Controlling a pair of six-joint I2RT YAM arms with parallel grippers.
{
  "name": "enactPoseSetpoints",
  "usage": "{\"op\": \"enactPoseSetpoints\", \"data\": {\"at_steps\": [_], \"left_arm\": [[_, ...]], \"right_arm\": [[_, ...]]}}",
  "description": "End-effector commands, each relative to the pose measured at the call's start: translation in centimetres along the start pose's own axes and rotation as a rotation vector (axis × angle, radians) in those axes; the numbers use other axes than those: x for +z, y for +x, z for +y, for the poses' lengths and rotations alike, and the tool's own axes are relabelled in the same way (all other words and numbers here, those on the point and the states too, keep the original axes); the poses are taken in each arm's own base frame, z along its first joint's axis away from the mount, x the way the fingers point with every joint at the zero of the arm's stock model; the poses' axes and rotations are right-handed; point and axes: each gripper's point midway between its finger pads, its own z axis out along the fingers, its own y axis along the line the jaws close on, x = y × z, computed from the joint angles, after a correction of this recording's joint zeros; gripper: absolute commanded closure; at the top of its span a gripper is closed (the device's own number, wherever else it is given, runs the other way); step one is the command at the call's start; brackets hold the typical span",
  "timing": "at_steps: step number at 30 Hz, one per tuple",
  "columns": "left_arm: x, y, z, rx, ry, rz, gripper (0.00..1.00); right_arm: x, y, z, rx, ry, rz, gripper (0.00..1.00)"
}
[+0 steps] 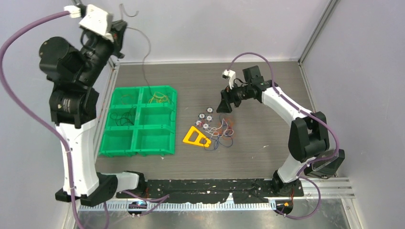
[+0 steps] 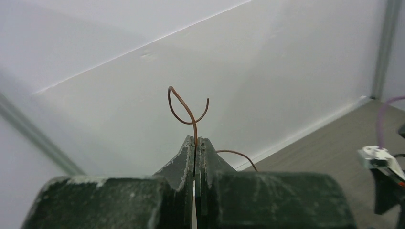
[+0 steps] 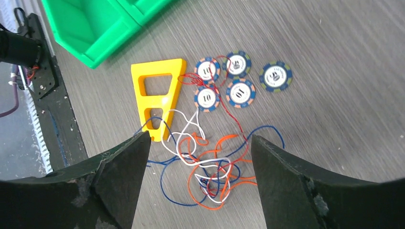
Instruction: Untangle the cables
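L gripper (image 2: pixel 195 140), up high at back-left, is clamped on one thin brown wire (image 2: pixel 184 107). R gripper (image 3: pixel 199 139) has jaws wide apart, above the cable tangle (image 3: pixel 210 167), which lies on the table (image 3: pixel 334 71) just beside a yellow frame (image 3: pixel 157 95) & poker chips (image 3: pixel 239 93).

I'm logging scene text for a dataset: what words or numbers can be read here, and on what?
"10" on the upper left chip.
"10" on the lower left chip.
"10", turned, on the lower right chip.
The top chip and far right chip: print too blurred to read.
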Motion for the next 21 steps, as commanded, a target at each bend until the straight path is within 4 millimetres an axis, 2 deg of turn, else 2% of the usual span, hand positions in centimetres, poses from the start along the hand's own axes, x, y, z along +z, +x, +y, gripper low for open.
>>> {"op": "enactPoseSetpoints", "data": {"at_steps": [1, 5, 8, 18, 21], "left_arm": [[-4.4, -0.4, 5.6, 0.023, -0.273, 0.036, 1.00], [-6.4, 1.6, 8.9, -0.017, -0.415, 0.104, 1.00], [-7.6, 4.2, 11.3, -0.037, -0.488, 0.159, 1.00], [-10.2, 14.1, 14.2, -0.062, -0.520, 0.339, 1.00], [-10.8, 16.9, 14.3, -0.101, -0.496, 0.383, 1.00]], "right_arm": [[0.1, 0.0, -0.9, 0.016, 0.034, 0.008, 0.17], [0.2, 0.6, -1.0, 0.018, 0.034, 0.025, 0.18], [0.2, 0.9, -1.1, 0.014, 0.035, 0.039, 0.18], [0.4, 1.3, -1.6, 0.026, 0.047, 0.065, 0.18], [0.4, 1.6, -1.7, 0.034, 0.049, 0.072, 0.18]]}}
